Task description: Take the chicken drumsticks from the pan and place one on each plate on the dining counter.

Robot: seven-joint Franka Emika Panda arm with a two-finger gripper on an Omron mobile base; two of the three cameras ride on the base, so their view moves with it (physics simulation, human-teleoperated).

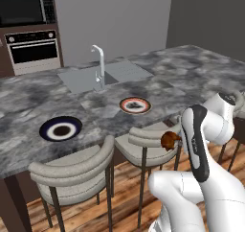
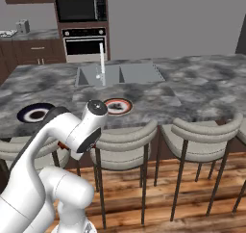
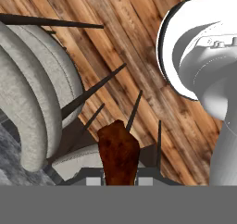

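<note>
One chicken drumstick [image 3: 118, 156] is sitting pinched between the fingers [image 3: 119, 172], which are closing narrowly on it, out over the wooden floor [image 3: 139, 47] with the grey stools [image 1: 76, 171] just beside them. Beyond the fingers, across the stools, the counter [image 1: 191, 73] is carrying the reddish-brown-rimmed plate [image 1: 135, 105] nearer and the navy-rimmed plate [image 1: 61, 128] off to the side, with the tap [image 1: 99, 65] farther back.

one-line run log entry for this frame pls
hand: shut on chicken drumstick | position: low, by the stools, short of dining counter | navy-rimmed plate: no drumstick | red-rimmed plate: no drumstick
</note>
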